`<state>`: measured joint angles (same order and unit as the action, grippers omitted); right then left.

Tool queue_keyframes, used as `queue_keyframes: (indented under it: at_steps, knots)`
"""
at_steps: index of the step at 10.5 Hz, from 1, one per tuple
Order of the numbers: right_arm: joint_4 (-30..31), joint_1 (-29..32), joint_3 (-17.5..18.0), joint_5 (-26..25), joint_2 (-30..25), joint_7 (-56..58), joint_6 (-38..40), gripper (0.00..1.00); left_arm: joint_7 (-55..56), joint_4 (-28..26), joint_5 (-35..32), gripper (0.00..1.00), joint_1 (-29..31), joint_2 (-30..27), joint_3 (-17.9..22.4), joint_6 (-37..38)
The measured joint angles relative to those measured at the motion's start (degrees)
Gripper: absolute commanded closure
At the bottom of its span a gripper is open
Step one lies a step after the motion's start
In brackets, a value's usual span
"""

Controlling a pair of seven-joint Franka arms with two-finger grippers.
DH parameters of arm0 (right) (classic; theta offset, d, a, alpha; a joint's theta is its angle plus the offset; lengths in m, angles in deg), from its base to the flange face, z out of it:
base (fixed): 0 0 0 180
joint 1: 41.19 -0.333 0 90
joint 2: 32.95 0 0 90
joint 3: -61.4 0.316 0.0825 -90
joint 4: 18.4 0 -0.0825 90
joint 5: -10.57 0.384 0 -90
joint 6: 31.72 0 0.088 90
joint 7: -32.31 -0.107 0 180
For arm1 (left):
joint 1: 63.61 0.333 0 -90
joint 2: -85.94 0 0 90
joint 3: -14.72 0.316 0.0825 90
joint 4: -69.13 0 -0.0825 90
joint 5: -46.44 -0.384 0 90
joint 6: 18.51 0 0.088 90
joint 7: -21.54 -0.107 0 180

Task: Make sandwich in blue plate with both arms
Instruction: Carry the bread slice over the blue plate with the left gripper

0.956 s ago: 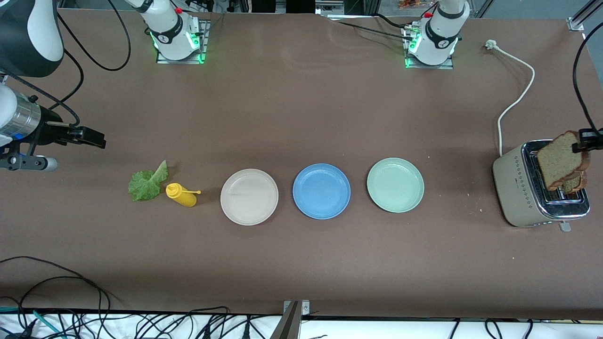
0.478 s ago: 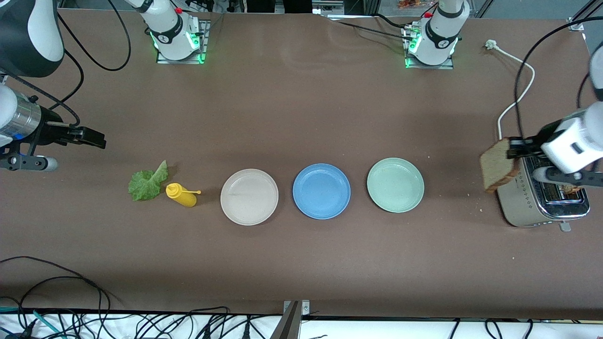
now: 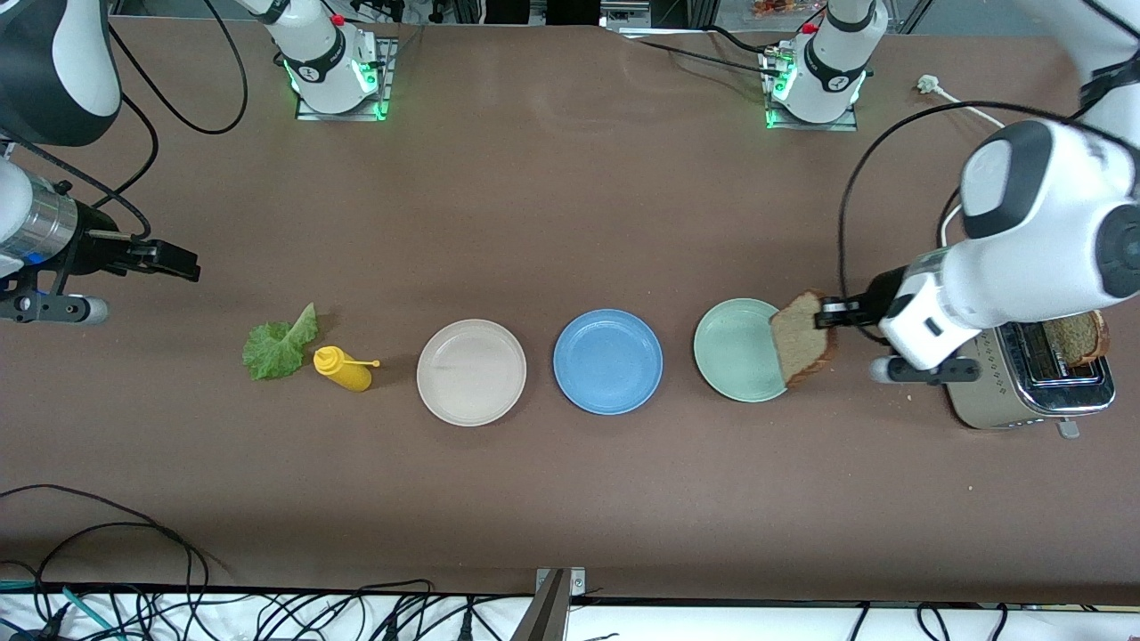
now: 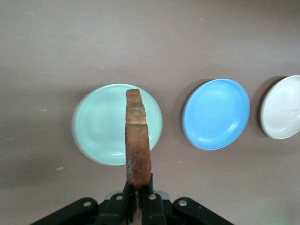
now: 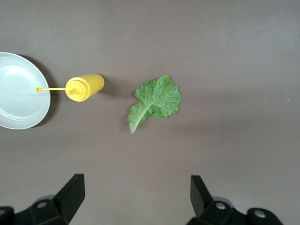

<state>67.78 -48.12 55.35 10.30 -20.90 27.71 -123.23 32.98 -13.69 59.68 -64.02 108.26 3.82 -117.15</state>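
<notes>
Front view: a brown table is seen from above, with three plates set in a row and the blue plate (image 3: 607,361) taken as the landmark in the middle. A slice of toasted bread (image 3: 802,337) is held on edge by the left gripper (image 3: 831,313), whose fingers are pinched shut on the crust; the slice is carried in the air over the rim of the mint-green plate (image 3: 736,350), which lies just beside the blue plate toward the left arm's end of the table. The blue plate itself is bare, so the step in hand is judged to be the delivery of the first slice. For the next move, the slice would need to be carried past the green plate, brought over the blue plate, laid flat and released. A second slice (image 3: 1075,337) is seen in the toaster (image 3: 1024,374), well apart from the blue plate at the left arm's end. Toward the right arm's end, a beige plate (image 3: 471,371) lies just beside the blue plate, then a yellow mustard bottle (image 3: 344,369) on its side, then a lettuce leaf (image 3: 280,345). The right gripper (image 3: 151,258) waits above the table near the lettuce, its fingers spread wide and empty. Nothing is seen to block the path to the blue plate.
</notes>
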Motion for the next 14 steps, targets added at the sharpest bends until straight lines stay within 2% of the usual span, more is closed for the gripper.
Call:
queue_keyframes:
  at_steps: [5, 9, 14]
  knots:
    - [-0.01, 0.0, 0.0, 0.0, 0.06, 0.0, -0.05, 0.0, 6.21, -0.06, 13.77, 1.0, -9.6, 7.05, 0.15, -13.53]
    - [-0.01, 0.04, -0.06, 0.0, 0.11, 0.0, -0.06, 0.0, 7.73, -0.01, 16.44, 1.0, -17.19, 12.85, 0.16, -20.71]
    - [-0.01, 0.04, -0.06, 0.0, 0.2, 0.0, -0.07, 0.0, 7.65, 0.11, 16.8, 1.0, -19.23, 16.17, 0.21, -25.25]
